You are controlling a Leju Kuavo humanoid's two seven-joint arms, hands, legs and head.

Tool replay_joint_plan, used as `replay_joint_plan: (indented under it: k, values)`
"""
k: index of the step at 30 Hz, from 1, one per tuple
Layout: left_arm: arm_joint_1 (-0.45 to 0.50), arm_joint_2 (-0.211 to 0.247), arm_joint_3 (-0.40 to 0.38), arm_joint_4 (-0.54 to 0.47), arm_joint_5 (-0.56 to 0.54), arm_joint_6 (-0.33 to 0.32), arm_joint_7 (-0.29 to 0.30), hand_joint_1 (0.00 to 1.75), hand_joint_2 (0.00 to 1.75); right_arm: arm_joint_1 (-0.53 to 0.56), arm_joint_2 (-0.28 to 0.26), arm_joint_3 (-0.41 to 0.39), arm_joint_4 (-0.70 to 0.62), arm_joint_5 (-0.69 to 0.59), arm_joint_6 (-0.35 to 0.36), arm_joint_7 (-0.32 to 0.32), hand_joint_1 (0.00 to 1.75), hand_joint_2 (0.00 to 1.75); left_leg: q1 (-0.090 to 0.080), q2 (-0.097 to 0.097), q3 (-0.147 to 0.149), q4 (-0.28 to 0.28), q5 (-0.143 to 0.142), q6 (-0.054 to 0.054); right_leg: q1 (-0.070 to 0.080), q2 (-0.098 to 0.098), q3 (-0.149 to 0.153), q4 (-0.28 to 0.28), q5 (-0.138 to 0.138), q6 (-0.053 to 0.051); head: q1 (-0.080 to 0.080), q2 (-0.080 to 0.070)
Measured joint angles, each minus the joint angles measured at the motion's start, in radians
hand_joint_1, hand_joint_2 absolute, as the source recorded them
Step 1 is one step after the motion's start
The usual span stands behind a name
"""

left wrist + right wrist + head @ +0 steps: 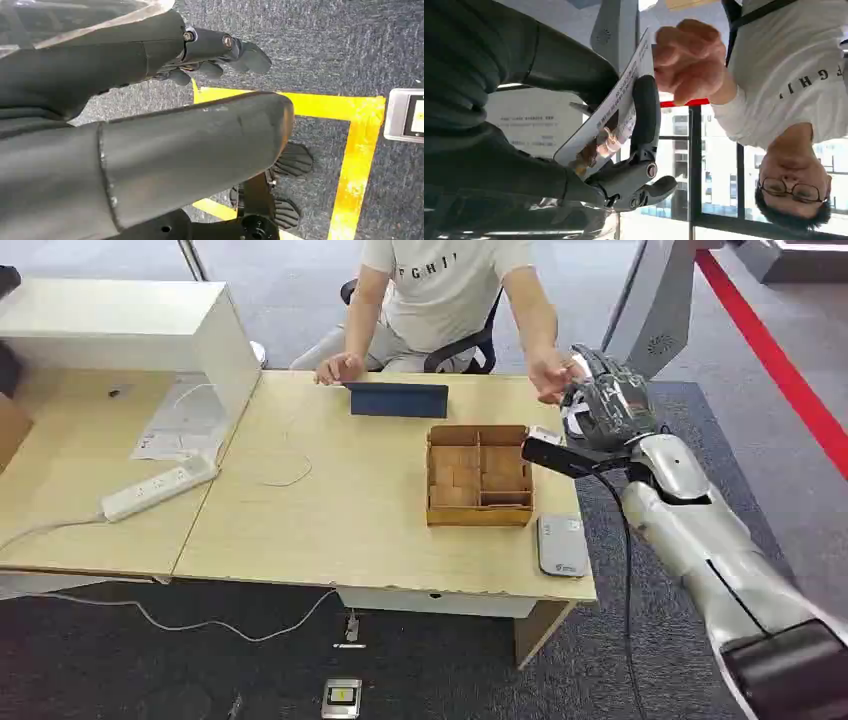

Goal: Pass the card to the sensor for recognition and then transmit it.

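Note:
My right hand [605, 400] is raised over the table's far right corner and grips a white printed card [609, 115] between thumb and fingers [644, 115]. A seated person's hand [689, 60] reaches in and touches the card's far edge; from the head camera that hand [553, 373] is right beside mine. The grey card sensor [562, 545] lies flat on the table near its front right corner, below and nearer than my hand. My left hand [150, 125] hangs over the dark floor with nothing in it, fingers [225, 50] loosely extended.
A wooden compartment box [479, 476] stands left of the sensor, with a dark tablet [398, 399] behind it. A white power strip [160, 488] and a white cabinet [130, 330] are at the left. A small device [342, 697] lies on the floor beside yellow tape [360, 150].

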Motion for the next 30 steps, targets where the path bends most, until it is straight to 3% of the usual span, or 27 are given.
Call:
replay_joint_plan:
  k: [15, 30]
  values:
    - [0.006, 0.000, -0.023, 0.000, 0.021, 0.003, 0.003, 0.00, 0.00, 0.109, -0.025, -0.002, -0.017, -0.026, 0.008, 0.010, 1.75, 1.75, 0.000, 0.000, 0.000, 0.000, 0.000, 0.000, 0.000, 0.000, 0.000, -0.001, 0.000, 0.000, 0.000, 0.000]
    - [0.000, 0.011, -0.050, 0.000, 0.039, 0.004, 0.010, 0.00, 0.00, 0.180, -0.141, -0.022, -0.019, -0.076, -0.006, -0.002, 1.75, 1.75, 0.000, 0.000, 0.000, 0.001, 0.000, 0.000, 0.000, 0.000, 0.000, -0.001, 0.000, 0.000, 0.000, 0.000]
